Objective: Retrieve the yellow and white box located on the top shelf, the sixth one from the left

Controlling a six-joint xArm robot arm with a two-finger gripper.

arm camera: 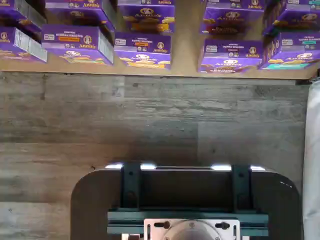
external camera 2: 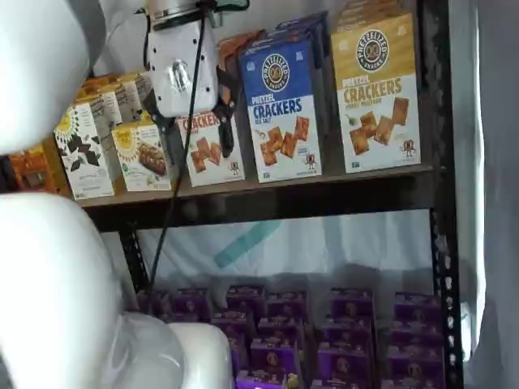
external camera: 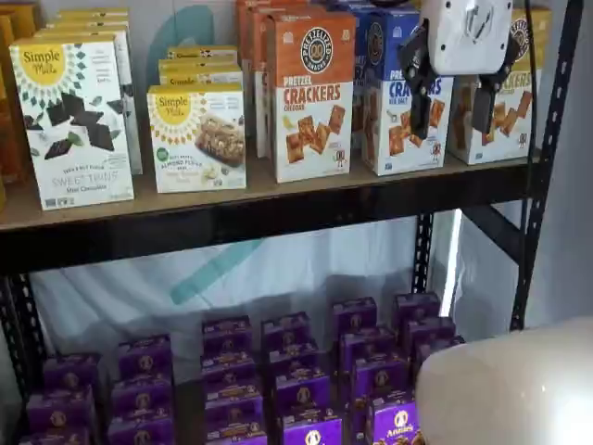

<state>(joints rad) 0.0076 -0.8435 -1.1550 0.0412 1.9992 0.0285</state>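
Observation:
The yellow and white box [external camera 2: 375, 93] stands at the right end of the top shelf [external camera 2: 284, 198], upright, next to the black rack post. In a shelf view it [external camera: 517, 130] is partly hidden behind my gripper [external camera: 451, 113]. The gripper has a white body and two black fingers pointing down with a plain gap between them, so it is open and empty. It hangs in front of the shelf row, apart from the boxes. It also shows in a shelf view [external camera 2: 199, 138], in front of the orange-topped box. The shelf's front edge [external camera: 232, 218] is dark.
A blue-topped cracker box [external camera 2: 282, 105] and an orange-topped cracker box [external camera: 312, 102] stand left of the yellow box. Simple Mills boxes [external camera: 72, 120] stand further left. Purple boxes [external camera: 296, 371] [arm camera: 142, 50] fill the lower level. My white arm [external camera 2: 49, 243] fills the left foreground.

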